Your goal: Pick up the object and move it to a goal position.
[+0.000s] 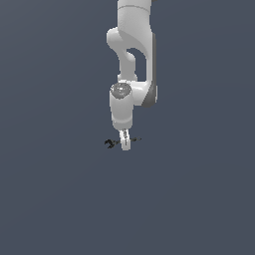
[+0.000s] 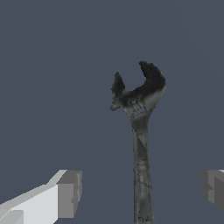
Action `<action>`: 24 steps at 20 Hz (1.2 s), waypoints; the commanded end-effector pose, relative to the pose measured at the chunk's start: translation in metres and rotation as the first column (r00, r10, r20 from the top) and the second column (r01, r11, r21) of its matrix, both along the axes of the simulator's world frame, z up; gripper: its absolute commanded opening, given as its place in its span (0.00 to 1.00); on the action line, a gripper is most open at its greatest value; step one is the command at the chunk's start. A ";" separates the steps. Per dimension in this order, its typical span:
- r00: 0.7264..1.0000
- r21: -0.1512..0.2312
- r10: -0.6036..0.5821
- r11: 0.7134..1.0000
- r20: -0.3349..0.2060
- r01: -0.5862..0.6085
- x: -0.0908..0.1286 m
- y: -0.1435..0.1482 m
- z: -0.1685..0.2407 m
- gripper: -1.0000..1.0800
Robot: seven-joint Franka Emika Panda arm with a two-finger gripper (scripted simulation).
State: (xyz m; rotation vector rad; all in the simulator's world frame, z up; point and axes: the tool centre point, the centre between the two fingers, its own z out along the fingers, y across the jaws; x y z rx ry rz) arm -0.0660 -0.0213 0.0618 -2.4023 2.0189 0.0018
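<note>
Gripper point(image 2: 141, 188) open wide astride the wrench point(image 2: 141, 144) handle.
Pads point(image 2: 70, 192) stand clear of it; handle end cropped; exterior view hides its middle behind the fingers.

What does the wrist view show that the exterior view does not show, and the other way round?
Only the wrist view shows the wrench in detail: its forked jaw end and grey handle lying between the two finger pads, which stand apart and do not touch it. Only the exterior view shows the whole white arm reaching down. Both show the gripper at the wrench, over the plain grey-blue floor.
</note>
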 end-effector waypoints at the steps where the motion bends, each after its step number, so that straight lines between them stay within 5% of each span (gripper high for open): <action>1: 1.000 -0.002 -0.031 1.000 -0.001 0.031 -0.002 -0.001 -0.002 0.96; 24: 0.998 -0.003 -0.058 0.998 -0.002 0.058 -0.005 -0.001 -0.052 0.96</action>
